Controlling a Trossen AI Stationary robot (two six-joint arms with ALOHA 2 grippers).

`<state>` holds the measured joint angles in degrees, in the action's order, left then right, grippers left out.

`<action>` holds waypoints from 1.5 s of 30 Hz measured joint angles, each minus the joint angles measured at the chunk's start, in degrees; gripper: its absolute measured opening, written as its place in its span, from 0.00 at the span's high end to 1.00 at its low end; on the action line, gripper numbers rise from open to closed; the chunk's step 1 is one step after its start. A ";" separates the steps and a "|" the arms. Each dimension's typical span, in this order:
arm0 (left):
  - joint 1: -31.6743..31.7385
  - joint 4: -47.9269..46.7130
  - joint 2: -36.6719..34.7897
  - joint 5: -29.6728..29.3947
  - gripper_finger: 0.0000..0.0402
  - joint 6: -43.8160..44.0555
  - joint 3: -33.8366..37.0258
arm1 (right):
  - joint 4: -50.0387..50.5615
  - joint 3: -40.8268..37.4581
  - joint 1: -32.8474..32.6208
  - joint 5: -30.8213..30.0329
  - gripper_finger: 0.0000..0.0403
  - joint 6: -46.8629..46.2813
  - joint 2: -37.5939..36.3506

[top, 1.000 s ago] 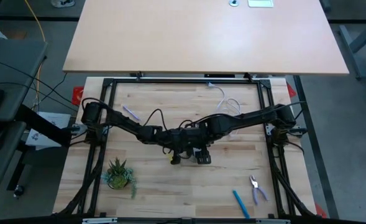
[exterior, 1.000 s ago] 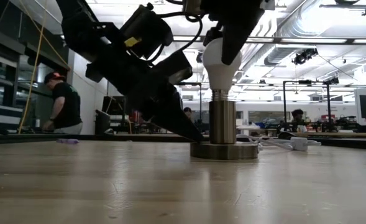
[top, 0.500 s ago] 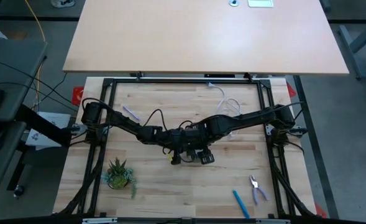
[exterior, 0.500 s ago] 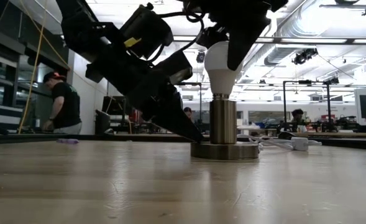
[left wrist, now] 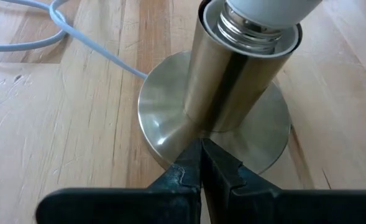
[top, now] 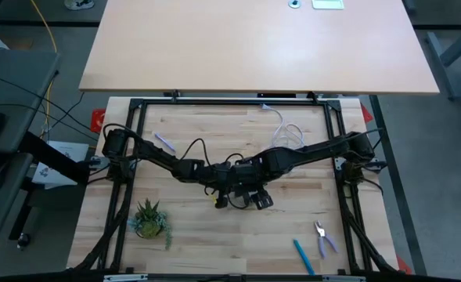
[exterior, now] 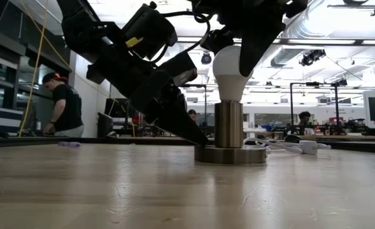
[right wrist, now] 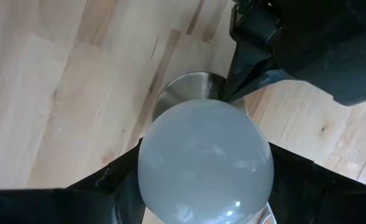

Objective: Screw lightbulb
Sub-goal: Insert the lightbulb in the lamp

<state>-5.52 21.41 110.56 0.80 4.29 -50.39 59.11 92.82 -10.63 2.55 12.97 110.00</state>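
Wooden desk (top: pixel 191 243), lab room behind; a person (exterior: pixel 65 105) is standing far off in the low view. My right hand (right wrist: pixel 201 186) is clamping the lightbulb (exterior: pixel 230 70), which is sitting in the socket (exterior: pixel 229 137) mid-desk. My left hand (left wrist: pixel 201 168) is pinched closed, tips pressing on the socket base. Only the left wrist view is showing the bulb's threads (left wrist: pixel 251 28) inside the socket's collar.

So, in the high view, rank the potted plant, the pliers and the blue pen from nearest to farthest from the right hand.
Measured from the right hand, shut on the lightbulb at mid-table:
1. Blue pen, toward the near right corner. Only slightly nearer than the pliers, so this pair is almost too close to call.
2. Pliers, just right of the pen.
3. Potted plant, on the left side, clearly farthest.
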 joint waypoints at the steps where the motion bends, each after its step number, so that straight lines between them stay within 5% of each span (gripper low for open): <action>1: 0.00 0.00 0.00 0.00 1.00 0.00 0.00 | -0.04 0.00 0.00 0.02 0.37 -0.02 0.00; 11: -2.35 -0.03 0.02 -7.51 1.00 -6.71 0.00 | -1.22 -0.11 0.13 0.54 0.37 -6.62 0.15; 23: -2.71 -0.15 0.02 -8.86 1.00 -7.39 0.04 | -2.55 -0.22 0.39 -0.55 0.37 -19.14 0.26; 45: -2.62 -0.11 0.02 -9.46 1.00 -6.24 0.11 | -1.85 -0.24 -0.76 -6.79 0.37 -61.83 0.31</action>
<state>-8.14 21.31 110.59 -8.67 -1.94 -50.28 57.26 92.58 -11.39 -4.24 -48.86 110.30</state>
